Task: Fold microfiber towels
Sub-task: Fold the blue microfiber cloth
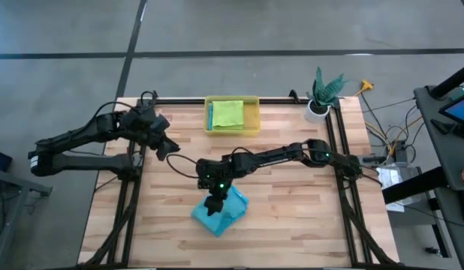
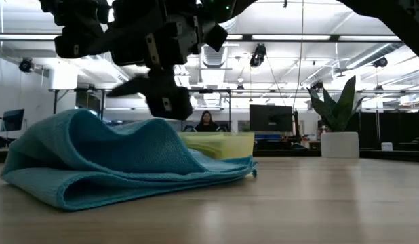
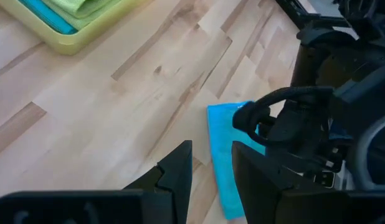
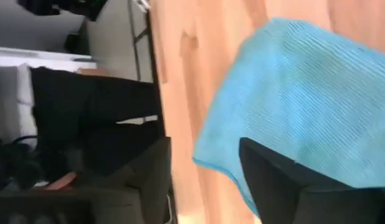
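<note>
Teal towel sits folded over near the table's front edge, right gripper hovering just above it, fingers apart, holding nothing. Left gripper waits at the left, part-open, empty.

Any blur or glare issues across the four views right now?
High view: even lighting, sharp. Low view: the right end effector is a dark blurred silhouette against bright ceiling lights; the teal towel reads fairly clear. Right wrist view: motion-smeared, towel weave streaked. Left wrist view: its own fingers soft, wooden table sharp.
</note>
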